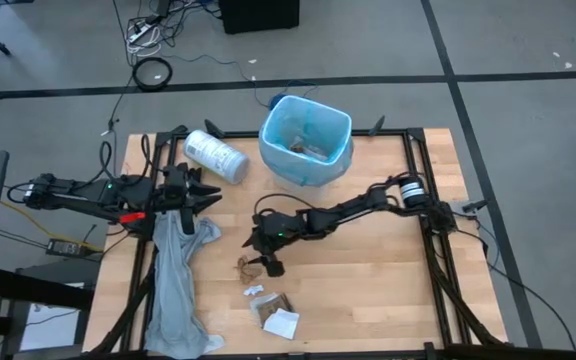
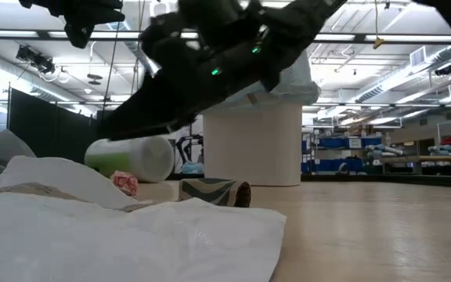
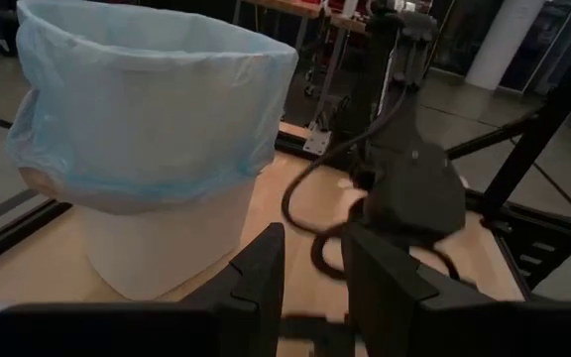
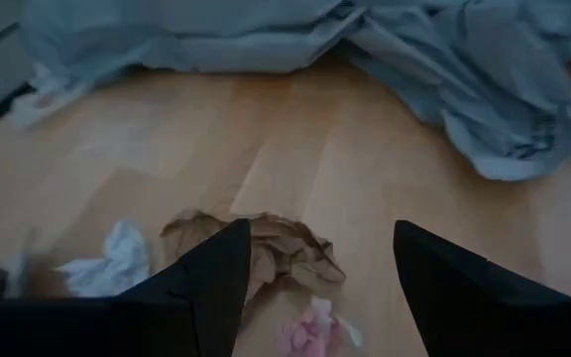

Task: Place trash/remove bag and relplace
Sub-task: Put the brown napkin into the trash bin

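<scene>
A white bin lined with the light-blue bag stands at the table's far edge, with some scraps inside; it also shows in the left wrist view. Loose trash lies on the wood near the front. It includes a crumpled brown wrapper, a white paper scrap, another brown scrap and a white paper. My right gripper is open, slanting down just over the brown wrapper, one finger over it and the other off to one side. My left gripper waits open at the table's left, with nothing between its fingers.
A long limp grey plastic sheet lies along the table's left side, running from under my left gripper to the near edge. A white printed roll lies on its side left of the bin. Bare wood stretches to the right.
</scene>
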